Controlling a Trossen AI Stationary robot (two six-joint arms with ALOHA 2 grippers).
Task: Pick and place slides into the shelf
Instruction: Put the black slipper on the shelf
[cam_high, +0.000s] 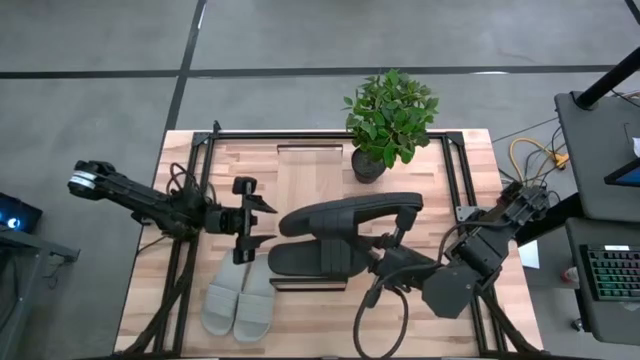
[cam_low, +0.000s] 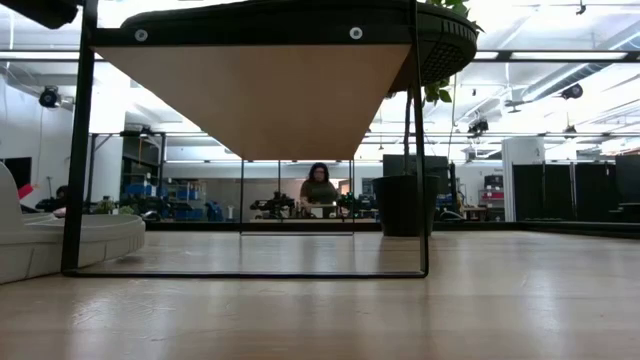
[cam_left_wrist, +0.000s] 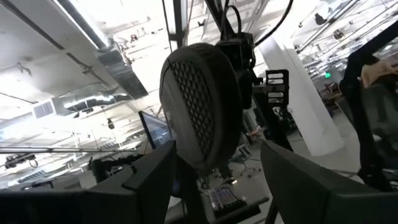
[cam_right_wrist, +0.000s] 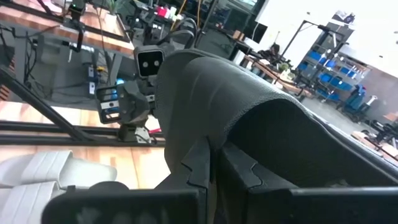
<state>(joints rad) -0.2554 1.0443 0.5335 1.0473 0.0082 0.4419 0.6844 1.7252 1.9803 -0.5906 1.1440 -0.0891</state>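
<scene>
While our right gripper (cam_high: 398, 243) clamps 1 dark slide (cam_high: 350, 214) lifted above the shelf (cam_high: 305, 160), our left gripper (cam_high: 262, 216) hovers open beside it; 2 grey slides (cam_high: 238, 299) and 1 dark slide (cam_high: 320, 260) lie near.

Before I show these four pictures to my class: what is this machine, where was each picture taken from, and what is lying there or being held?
It is a two-armed robot at a wooden table. One picture looks straight down, one sits at table height, and one rides on each wrist. The right gripper is shut on a dark slide, held up on its edge. The left gripper is open near that slide's toe. Another dark slide lies on the shelf, and a pale grey pair lies on the table beside a potted plant. The low picture shows the shelf from below.
</scene>
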